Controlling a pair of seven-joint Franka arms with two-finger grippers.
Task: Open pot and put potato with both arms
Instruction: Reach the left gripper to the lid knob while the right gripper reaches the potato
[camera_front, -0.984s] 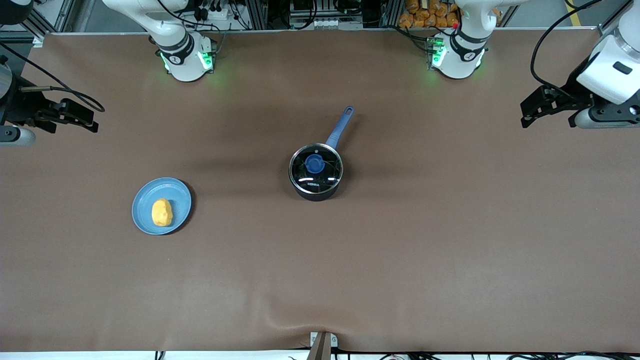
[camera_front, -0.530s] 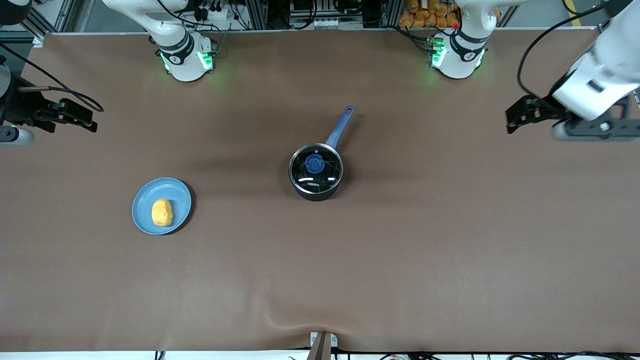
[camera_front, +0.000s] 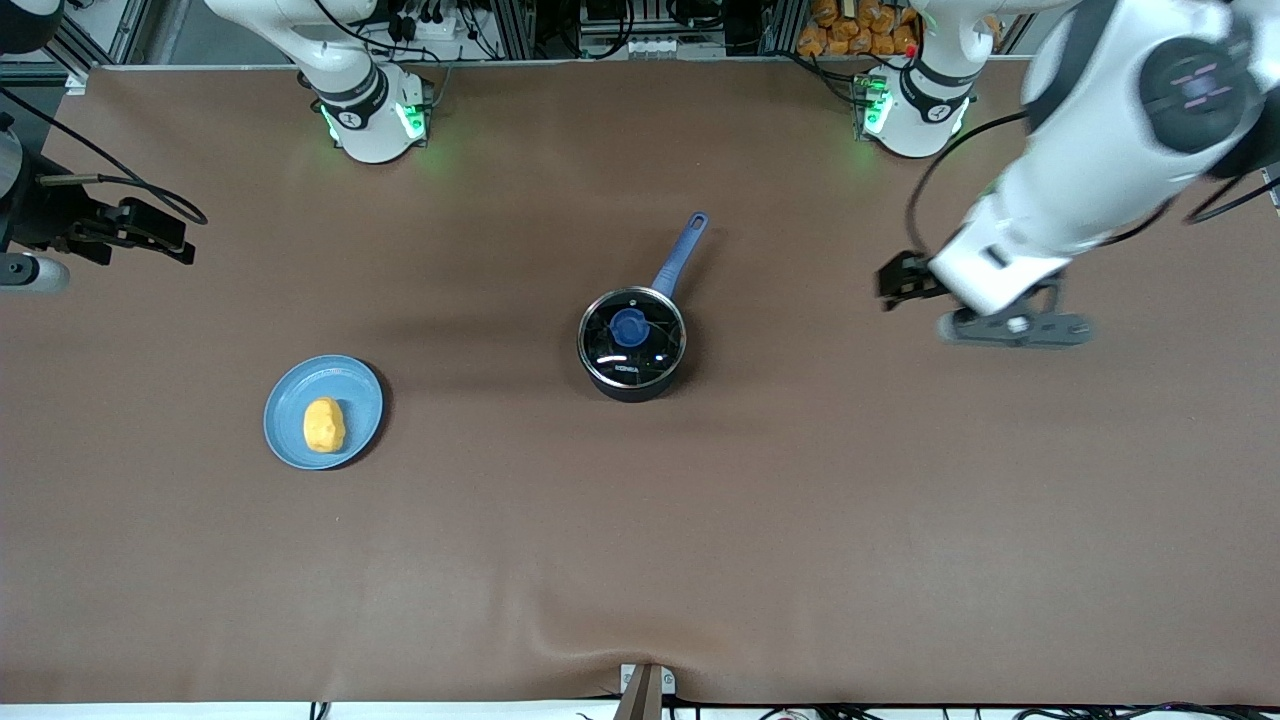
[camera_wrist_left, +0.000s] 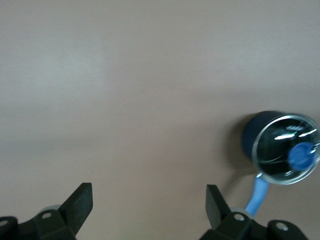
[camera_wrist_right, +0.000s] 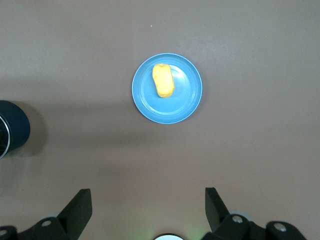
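The black pot (camera_front: 632, 350) stands mid-table with its glass lid (camera_front: 650, 352) on, blue knob (camera_front: 629, 327) up. Its blue handle (camera_front: 680, 255) points toward the robot bases. The potato (camera_front: 324, 425) lies on a light-blue plate (camera_front: 360, 395) toward the right arm's end. My left gripper (camera_front: 888, 284) is open and empty over bare table between the pot and the left arm's end. The left wrist view shows its gripper (camera_wrist_left: 148, 201) and the pot (camera_wrist_left: 260, 135). My right gripper (camera_front: 178, 240) waits open at the right arm's end. The right wrist view shows its gripper (camera_wrist_right: 148, 202) and the potato (camera_wrist_right: 163, 80).
The brown cloth has a raised fold (camera_front: 640, 640) at the edge nearest the front camera, by a metal bracket (camera_front: 645, 690). Both arm bases (camera_front: 375, 120) stand along the edge with cables and racks. The plate (camera_wrist_right: 187, 102) and part of the pot (camera_wrist_right: 12, 131) show in the right wrist view.
My left arm has swung in from the left arm's end of the table toward the pot, gripper still open. The right arm, pot and potato have not moved.
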